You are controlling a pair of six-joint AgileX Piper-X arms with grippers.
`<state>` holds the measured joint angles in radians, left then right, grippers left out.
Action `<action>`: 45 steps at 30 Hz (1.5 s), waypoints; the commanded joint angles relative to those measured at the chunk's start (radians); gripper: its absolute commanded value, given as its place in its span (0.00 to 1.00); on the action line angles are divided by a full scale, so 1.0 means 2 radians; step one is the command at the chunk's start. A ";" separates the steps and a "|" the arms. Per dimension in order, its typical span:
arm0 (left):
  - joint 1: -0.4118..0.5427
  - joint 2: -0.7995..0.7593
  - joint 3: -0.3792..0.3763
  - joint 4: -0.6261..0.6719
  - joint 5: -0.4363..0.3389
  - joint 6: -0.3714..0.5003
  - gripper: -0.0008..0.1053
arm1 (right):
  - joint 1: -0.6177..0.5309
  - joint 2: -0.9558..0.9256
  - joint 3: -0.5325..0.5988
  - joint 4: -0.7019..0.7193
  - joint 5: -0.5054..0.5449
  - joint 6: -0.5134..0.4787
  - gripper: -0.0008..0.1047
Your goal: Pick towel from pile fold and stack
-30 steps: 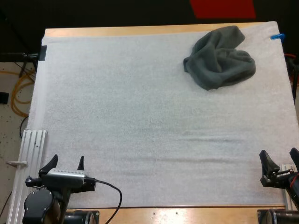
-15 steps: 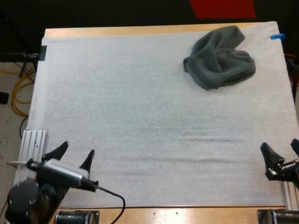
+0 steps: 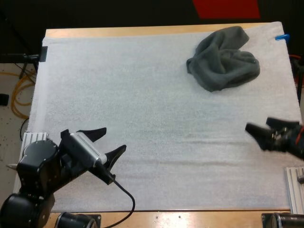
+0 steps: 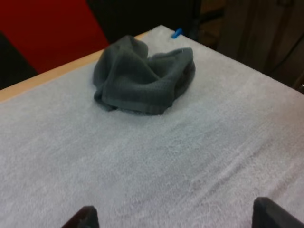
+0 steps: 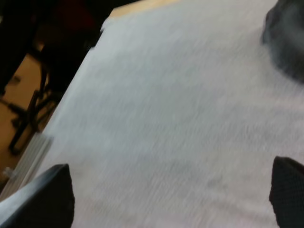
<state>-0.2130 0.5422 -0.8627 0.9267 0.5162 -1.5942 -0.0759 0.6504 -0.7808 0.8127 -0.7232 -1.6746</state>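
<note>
A crumpled dark grey-green towel (image 3: 223, 58) lies on the white mat (image 3: 142, 95) near its far right corner; the left wrist view has the towel (image 4: 142, 78) well ahead of that arm. My left gripper (image 3: 111, 142) hovers over the mat's near left part, open, fingers spread and turned toward the towel, with nothing between them. At the mat's right edge my right gripper (image 3: 260, 127) is open and points left, well short of the towel. The right wrist view catches the towel's edge (image 5: 289, 42) beyond one of that arm's fingers.
A metal rail (image 3: 33, 142) lies along the mat's near left edge and another rail (image 3: 295, 187) at the near right. Bare wood (image 3: 123, 31) borders the mat's far side. Cables lie on the floor (image 3: 21, 90) to the left of the table.
My left gripper has risen and swung right and forward over the mat, turning toward the towel. My right gripper has moved up and left over the mat's right edge. The towel has not moved.
</note>
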 commanded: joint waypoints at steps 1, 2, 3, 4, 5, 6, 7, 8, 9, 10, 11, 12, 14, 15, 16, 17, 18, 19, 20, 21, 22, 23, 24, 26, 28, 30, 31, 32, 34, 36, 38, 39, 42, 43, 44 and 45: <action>-0.003 0.005 -0.004 -0.011 0.007 -0.001 0.60 | 0.000 0.020 -0.003 -0.041 0.009 0.012 0.77; -0.003 0.010 -0.004 -0.016 0.008 -0.001 0.60 | 0.000 0.040 -0.003 -0.068 0.022 0.025 0.77; -0.003 0.014 -0.004 -0.021 0.008 -0.001 0.60 | 0.000 0.061 -0.003 -0.097 0.038 0.043 0.77; -0.003 0.016 -0.004 -0.022 0.008 -0.001 0.60 | 0.000 0.071 -0.003 -0.112 0.046 0.052 0.77; -0.003 0.020 -0.004 -0.026 0.008 -0.001 0.60 | 0.000 0.093 -0.003 -0.136 0.055 0.067 0.77; -0.003 0.023 -0.004 -0.030 0.008 -0.001 0.60 | 0.000 0.119 -0.005 -0.155 0.067 0.081 0.77; -0.003 0.025 -0.004 -0.033 0.008 -0.001 0.60 | 0.000 0.134 -0.007 -0.165 0.078 0.091 0.77; -0.003 0.028 -0.004 -0.035 0.008 -0.001 0.60 | 0.000 0.157 -0.012 -0.176 0.098 0.105 0.77; -0.003 0.030 -0.004 -0.036 0.008 -0.001 0.60 | 0.000 0.185 -0.018 -0.188 0.127 0.123 0.77; -0.003 0.030 -0.004 -0.037 0.008 -0.001 0.60 | 0.000 0.201 -0.021 -0.192 0.138 0.130 0.77; -0.003 0.033 -0.004 -0.036 0.008 -0.001 0.60 | 0.000 0.228 -0.029 -0.200 0.156 0.133 0.77; -0.003 0.037 -0.004 -0.036 0.008 -0.001 0.60 | 0.000 0.257 -0.038 -0.207 0.175 0.140 0.77; -0.003 0.038 -0.004 -0.036 0.008 -0.001 0.60 | 0.000 0.295 -0.054 -0.219 0.196 0.156 0.77; -0.003 0.038 -0.004 -0.036 0.008 -0.001 0.60 | 0.000 0.320 -0.064 -0.226 0.204 0.165 0.77; -0.003 0.040 -0.004 -0.036 0.008 -0.001 0.60 | 0.000 0.340 -0.071 -0.230 0.208 0.170 0.77; -0.003 0.042 -0.004 -0.036 0.008 -0.001 0.60 | 0.000 0.363 -0.082 -0.234 0.214 0.180 0.77; -0.003 0.043 -0.004 -0.036 0.008 -0.001 0.60 | 0.000 0.391 -0.096 -0.239 0.217 0.193 0.77; -0.003 0.043 -0.004 -0.036 0.008 -0.001 0.60 | 0.000 0.406 -0.103 -0.243 0.217 0.201 0.77; -0.003 0.045 -0.004 -0.036 0.008 -0.001 0.60 | 0.000 0.431 -0.117 -0.249 0.217 0.216 0.77; -0.003 0.047 -0.004 -0.036 0.008 -0.001 0.60 | 0.000 0.455 -0.131 -0.255 0.217 0.232 0.77; -0.003 0.047 -0.004 -0.036 0.008 -0.001 0.60 | 0.002 0.465 -0.139 -0.258 0.217 0.238 0.77; -0.003 0.049 -0.004 -0.036 0.008 -0.001 0.60 | 0.005 0.486 -0.152 -0.261 0.217 0.247 0.77; -0.003 0.051 -0.004 -0.036 0.008 -0.001 0.60 | 0.008 0.505 -0.164 -0.262 0.217 0.254 0.77; -0.003 0.051 -0.004 -0.036 0.008 -0.001 0.60 | 0.016 0.536 -0.183 -0.262 0.217 0.265 0.77; -0.003 0.051 -0.004 -0.036 0.008 -0.001 0.60 | 0.024 0.565 -0.203 -0.262 0.217 0.268 0.77; -0.003 0.051 -0.004 -0.036 0.008 -0.001 0.60 | 0.036 0.597 -0.226 -0.262 0.217 0.271 0.77; -0.003 0.051 -0.004 -0.036 0.008 -0.001 0.60 | 0.040 0.604 -0.231 -0.262 0.217 0.274 0.76; -0.003 0.051 -0.004 -0.036 0.008 -0.001 0.60 | 0.044 0.616 -0.240 -0.262 0.217 0.279 0.74; -0.003 0.051 -0.004 -0.036 0.009 -0.005 0.60 | 0.049 0.634 -0.250 -0.262 0.217 0.296 0.66; -0.003 0.051 -0.004 -0.036 0.009 -0.019 0.60 | 0.052 0.647 -0.259 -0.262 0.221 0.312 0.48; -0.003 0.051 -0.004 -0.036 0.009 -0.029 0.60 | 0.052 0.650 -0.262 -0.262 0.221 0.312 0.31; -0.003 0.051 -0.004 -0.036 0.009 -0.032 0.60 | 0.052 0.648 -0.261 -0.262 0.215 0.312 0.16; -0.003 0.051 -0.004 -0.036 0.009 -0.033 0.60 | 0.052 0.634 -0.261 -0.258 0.206 0.302 0.01; -0.003 0.051 -0.004 -0.036 0.009 -0.033 0.60 | 0.052 0.627 -0.261 -0.258 0.205 0.294 0.01; -0.003 0.051 -0.004 -0.036 0.009 -0.033 0.60 | 0.052 0.617 -0.261 -0.259 0.206 0.285 0.01; -0.003 0.051 -0.004 -0.036 0.009 -0.033 0.60 | 0.052 0.603 -0.261 -0.254 0.206 0.270 0.01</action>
<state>-0.2149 0.6445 -0.8641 0.8660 0.5266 -1.6486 0.0277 1.9041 -1.2907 0.2993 -0.2970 -1.1024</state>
